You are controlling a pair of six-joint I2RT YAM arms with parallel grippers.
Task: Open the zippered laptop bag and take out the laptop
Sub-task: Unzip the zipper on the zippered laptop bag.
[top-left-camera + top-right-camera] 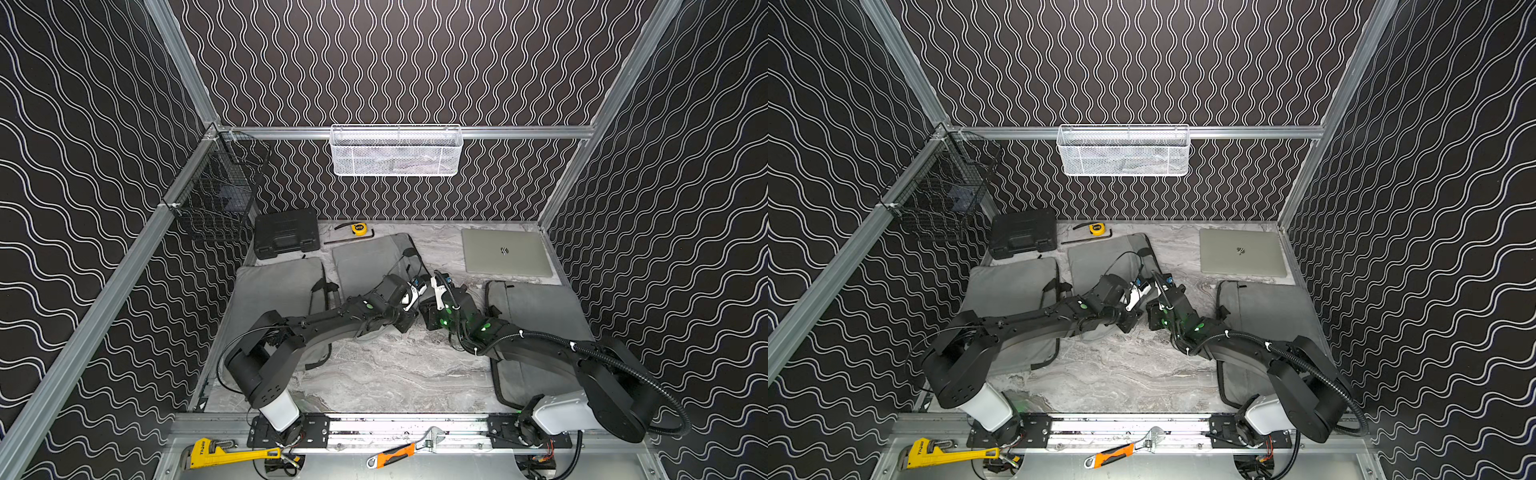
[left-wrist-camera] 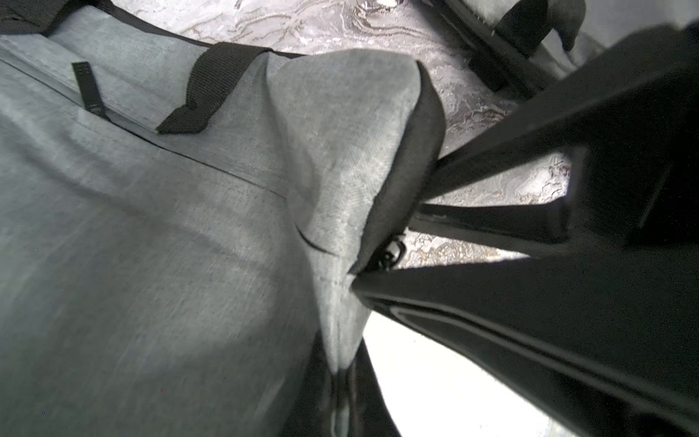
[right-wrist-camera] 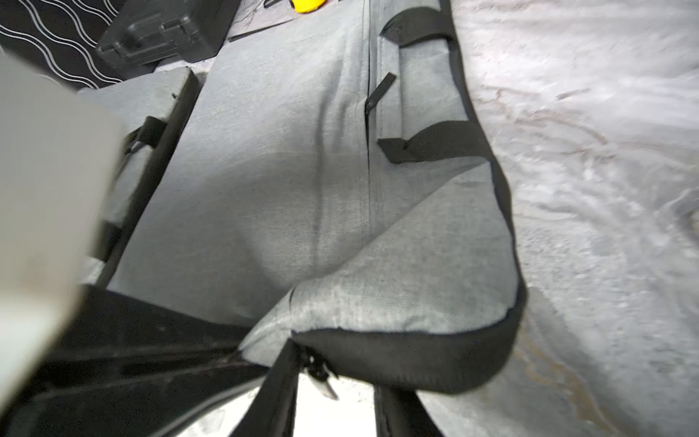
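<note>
Pinching a lifted corner of the grey fabric laptop bag with black trim (image 1: 365,262), the left gripper (image 2: 340,382) has its jaws pressed together on the cloth. The bag lies mid-table on the marbled grey tabletop (image 1: 395,374), between a second grey bag (image 1: 278,291) and a third grey bag (image 1: 536,307). The right gripper (image 3: 333,393) sits at that same corner, jaws apart either side of the small metal zipper pull (image 3: 321,372), not clamped. A closed silver laptop (image 1: 505,251) rests in the far right corner.
</note>
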